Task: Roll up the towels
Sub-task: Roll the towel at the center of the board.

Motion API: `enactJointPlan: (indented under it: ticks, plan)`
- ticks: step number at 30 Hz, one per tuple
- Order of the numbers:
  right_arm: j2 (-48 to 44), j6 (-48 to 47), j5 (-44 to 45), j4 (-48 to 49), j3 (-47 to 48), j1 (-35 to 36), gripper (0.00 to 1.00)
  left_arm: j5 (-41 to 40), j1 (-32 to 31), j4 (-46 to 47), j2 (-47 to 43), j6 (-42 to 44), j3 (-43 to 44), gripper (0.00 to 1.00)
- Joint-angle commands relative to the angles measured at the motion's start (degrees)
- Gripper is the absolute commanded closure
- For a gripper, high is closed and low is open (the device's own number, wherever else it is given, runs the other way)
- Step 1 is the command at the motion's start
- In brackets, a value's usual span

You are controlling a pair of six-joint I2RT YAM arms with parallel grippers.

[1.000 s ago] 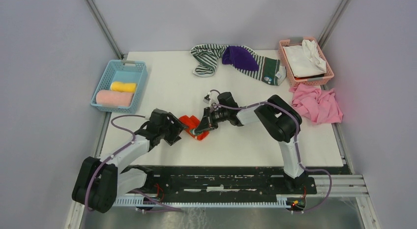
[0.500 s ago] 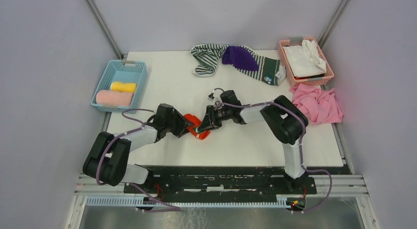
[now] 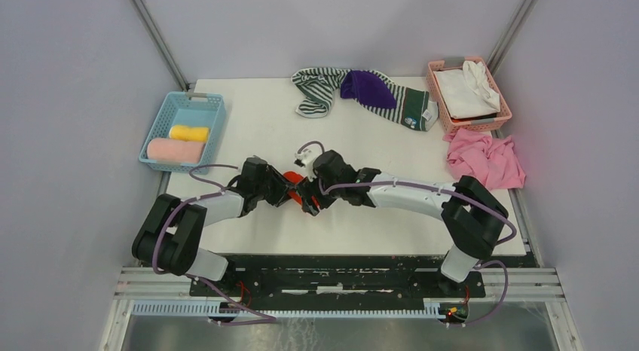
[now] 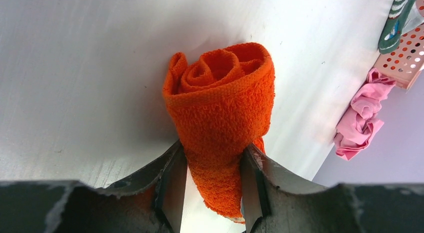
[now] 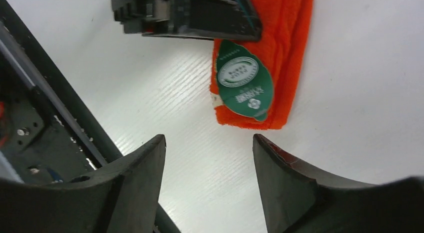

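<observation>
So the left gripper [image 4: 212, 160] is clamped on the rolled orange towel [image 4: 220, 103], one finger on each side of the roll. The roll sits on the white counter [image 4: 75, 68], toward the front middle. The right gripper [image 5: 208, 143] hangs just over the towel's tagged end, jaws spread wide with nothing in them. The green tag [image 5: 245, 80] faces up. A pink rolled towel [image 3: 175, 150] and a yellow rolled towel [image 3: 188, 132] lie in the blue basket [image 3: 197, 101].

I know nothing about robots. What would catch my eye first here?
The rolled orange-red terry towel at the near middle of the white table, pinched in the left gripper while the right gripper hangs open beside it. Next, the light blue plastic basket at the left edge, holding a pink roll and a yellow roll.
</observation>
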Motion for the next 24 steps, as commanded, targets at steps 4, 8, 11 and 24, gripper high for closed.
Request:
enactJointPlan:
  ticks: [4,8,11,24]
  plan:
    - [3.08,-15.12,21.29,3.98,3.21,7.89,0.27,-7.34,-0.95,-10.42,3.53,3.21,-1.80,0.53]
    - [7.68,-18.53,21.21,5.66,4.16,9.27,0.28,-7.28,-1.44,-10.74,3.74,3.29,-1.35,0.52]
    - [10.34,-18.83,20.40,7.16,3.52,9.44,0.32,-7.14,-1.71,-10.75,3.83,3.24,-0.95,0.52]
    - [13.55,-12.06,9.42,9.12,0.73,5.20,0.84,-4.20,-1.90,-10.47,2.25,3.43,0.74,0.46]
